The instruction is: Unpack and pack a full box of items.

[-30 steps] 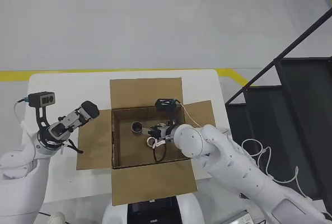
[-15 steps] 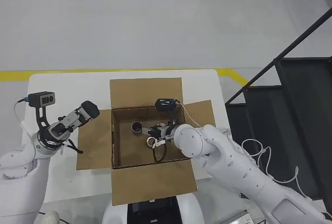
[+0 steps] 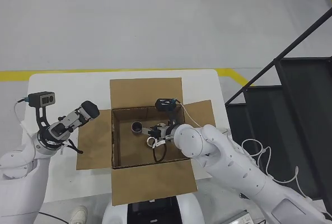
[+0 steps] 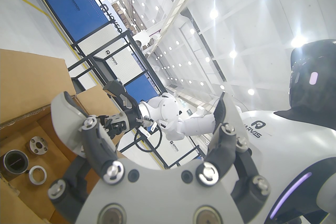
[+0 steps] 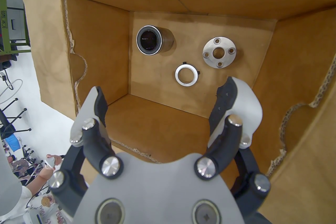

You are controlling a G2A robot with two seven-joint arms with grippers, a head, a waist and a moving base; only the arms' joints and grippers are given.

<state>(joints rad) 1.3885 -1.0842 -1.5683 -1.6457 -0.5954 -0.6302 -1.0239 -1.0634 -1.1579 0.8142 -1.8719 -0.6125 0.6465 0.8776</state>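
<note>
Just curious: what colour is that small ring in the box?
Silver ring, clearest in right wrist view.

1. On the floor beside the table's (image 3: 59, 84) near left edge, white shoe (image 3: 76, 213) now further right and fuller in sight.
2. No other shift to make out at the box (image 3: 149, 185).

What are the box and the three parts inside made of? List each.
Box: corrugated cardboard, matte brown; fluted torn edges.
Cylinder: likely steel; shiny rim, dark bore.
Flange disc: brushed metal, perhaps aluminium; dull sheen.
Ring: bright metal, probably steel; polished face.
</note>
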